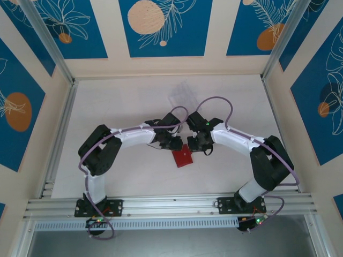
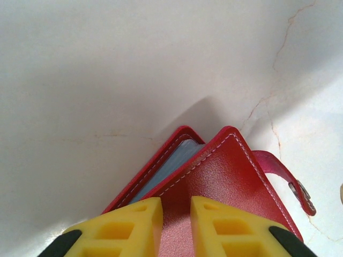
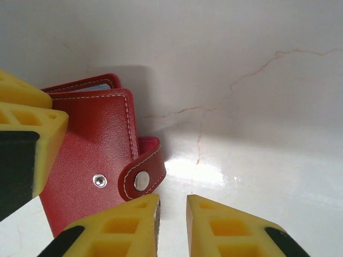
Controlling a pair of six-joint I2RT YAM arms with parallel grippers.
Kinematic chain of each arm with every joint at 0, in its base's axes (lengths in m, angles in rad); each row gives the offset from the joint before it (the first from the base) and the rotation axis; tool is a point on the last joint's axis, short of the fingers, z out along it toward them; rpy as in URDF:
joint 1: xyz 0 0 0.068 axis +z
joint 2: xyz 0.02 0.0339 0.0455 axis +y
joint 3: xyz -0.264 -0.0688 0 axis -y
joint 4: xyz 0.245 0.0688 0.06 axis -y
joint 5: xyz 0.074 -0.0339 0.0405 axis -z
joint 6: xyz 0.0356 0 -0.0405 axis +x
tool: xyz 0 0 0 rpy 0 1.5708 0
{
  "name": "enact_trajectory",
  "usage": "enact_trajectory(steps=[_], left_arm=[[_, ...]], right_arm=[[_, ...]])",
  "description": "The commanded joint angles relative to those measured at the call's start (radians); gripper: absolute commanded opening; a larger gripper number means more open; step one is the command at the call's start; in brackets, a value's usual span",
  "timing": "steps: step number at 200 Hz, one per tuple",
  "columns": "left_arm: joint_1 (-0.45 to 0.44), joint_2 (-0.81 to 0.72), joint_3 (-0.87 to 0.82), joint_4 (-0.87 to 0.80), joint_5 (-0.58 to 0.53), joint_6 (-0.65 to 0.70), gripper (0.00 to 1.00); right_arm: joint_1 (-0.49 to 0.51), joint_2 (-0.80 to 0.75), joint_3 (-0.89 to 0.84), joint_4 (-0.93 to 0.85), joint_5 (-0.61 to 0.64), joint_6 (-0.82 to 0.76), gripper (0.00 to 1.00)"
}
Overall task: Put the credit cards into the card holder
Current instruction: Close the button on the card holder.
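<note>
At the middle of the surface [image 1: 134, 101] the card holder [image 1: 183, 157] lay between both arms. The left pincer [image 2: 176, 222] hovered over its cover; the right pincer [image 3: 172, 219], nearly shut and empty, hovered just beside the snap tab [image 3: 143, 172].

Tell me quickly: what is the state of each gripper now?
Left gripper: fingers nearly closed, holding nothing, over the red card holder.
Right gripper: fingers nearly closed, holding nothing, beside the snap tab.
</note>
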State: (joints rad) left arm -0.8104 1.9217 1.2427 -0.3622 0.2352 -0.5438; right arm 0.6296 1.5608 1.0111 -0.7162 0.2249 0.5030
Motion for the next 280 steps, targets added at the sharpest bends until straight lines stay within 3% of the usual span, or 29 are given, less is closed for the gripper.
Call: enact_trajectory(steps=[1, 37, 135, 231, 280], left_arm=[[-0.03, 0.054, -0.028, -0.034, 0.004, -0.008, 0.22], [-0.03, 0.062, -0.029, -0.032, 0.004, -0.011, 0.21], [-0.032, 0.05, -0.04, -0.031, 0.0, -0.014, 0.21], [-0.032, 0.049, -0.043, -0.031, -0.001, -0.015, 0.21], [-0.033, 0.051, -0.044, -0.029, 0.001, -0.016, 0.21]], right_arm=[[-0.006, -0.02, -0.014, 0.011, -0.057, -0.017, 0.21], [0.028, -0.052, -0.017, 0.032, -0.067, -0.019, 0.35], [0.069, 0.057, 0.044, 0.036, -0.009, -0.037, 0.37], [0.069, 0.06, 0.05, 0.016, 0.037, -0.038, 0.2], [0.053, 0.035, 0.042, 0.016, -0.015, -0.046, 0.11]])
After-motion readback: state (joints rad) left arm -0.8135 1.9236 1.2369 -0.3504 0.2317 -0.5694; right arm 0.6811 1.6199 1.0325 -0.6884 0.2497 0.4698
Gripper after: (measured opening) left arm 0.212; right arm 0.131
